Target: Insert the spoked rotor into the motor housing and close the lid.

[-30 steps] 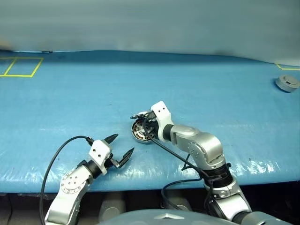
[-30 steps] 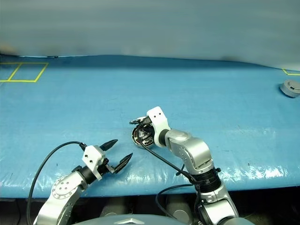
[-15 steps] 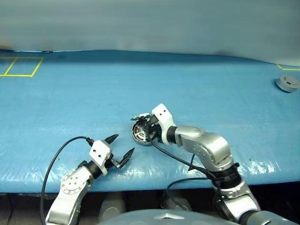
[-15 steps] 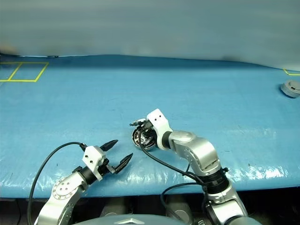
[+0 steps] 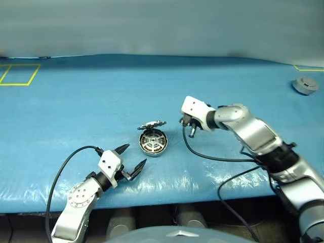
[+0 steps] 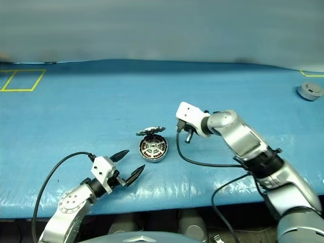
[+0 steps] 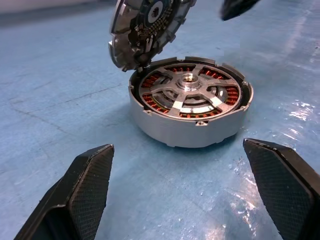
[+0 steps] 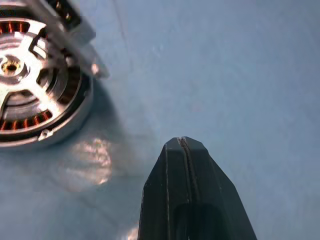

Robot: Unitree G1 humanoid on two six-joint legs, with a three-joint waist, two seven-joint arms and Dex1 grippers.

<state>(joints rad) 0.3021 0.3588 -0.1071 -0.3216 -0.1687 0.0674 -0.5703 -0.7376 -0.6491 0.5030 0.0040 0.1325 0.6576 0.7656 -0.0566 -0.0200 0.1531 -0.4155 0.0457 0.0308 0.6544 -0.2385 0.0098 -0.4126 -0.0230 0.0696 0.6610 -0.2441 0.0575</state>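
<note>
The motor housing (image 5: 153, 142) lies on the blue table, a silver shell with copper windings. The spoked rotor (image 7: 187, 95) sits inside it, its silver spokes level with the rim. The lid (image 5: 152, 124) stands tilted up on its hinge at the housing's far edge. My right gripper (image 5: 192, 134) is shut on nothing and hangs above the table, to the right of the housing and apart from it. My left gripper (image 5: 135, 155) is open, low near the table's front edge, pointing at the housing from a short way off.
A grey round part with a flange (image 5: 304, 85) lies at the far right of the table. Yellow tape squares (image 5: 17, 74) mark the far left. Black cables trail from both wrists over the table's front edge (image 5: 167, 195).
My right gripper has left the housing, where it was at the lid and rim, and swung up and to the right, rolling as it went. The lid stays raised. The left gripper has kept still.
</note>
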